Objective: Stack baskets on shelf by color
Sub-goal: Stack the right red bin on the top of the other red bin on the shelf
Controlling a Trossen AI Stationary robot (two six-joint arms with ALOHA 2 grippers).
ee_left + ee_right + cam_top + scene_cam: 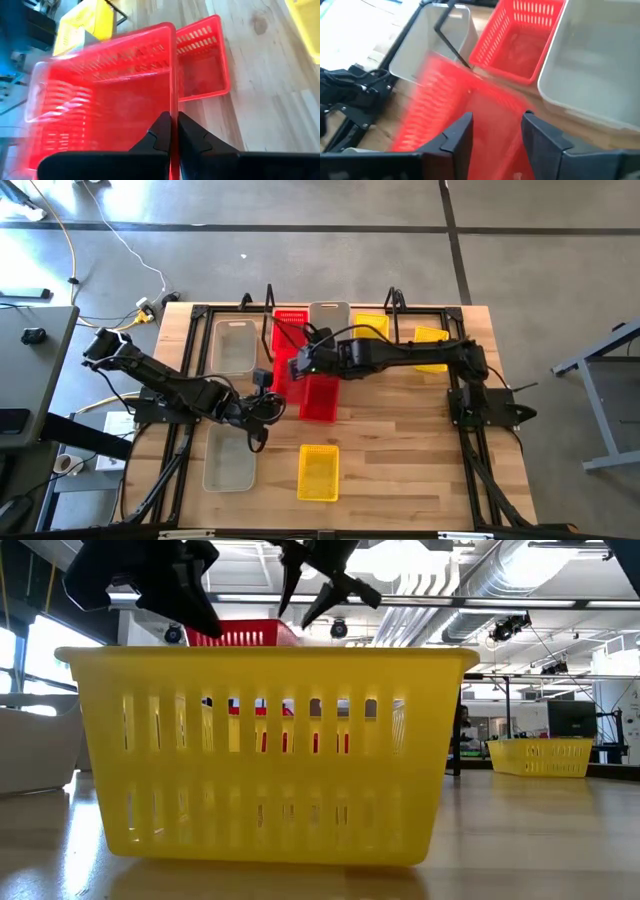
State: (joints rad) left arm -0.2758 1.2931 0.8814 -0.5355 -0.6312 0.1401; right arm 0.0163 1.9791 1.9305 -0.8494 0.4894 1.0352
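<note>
Left fingers (pixel 174 137) pinch the red basket's (pixel 320 395) rim; right fingers (pixel 492 131) spread above it.

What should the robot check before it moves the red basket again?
1. Left gripper has hold of the near red basket: ok, jaws shut on its rim.
2. Right gripper has let go: ok, jaws open above the basket.
3. A second red basket is waiting to be stacked into: ok, it sits beside the clear-grey basket.
4. Black shelf rod is out of the way: cannot tell, it crosses close to the near basket.
5. Near red basket is level: cannot tell, it is blurred.
6. Yellow basket is put away: not ok, it lies at the table's front.
</note>
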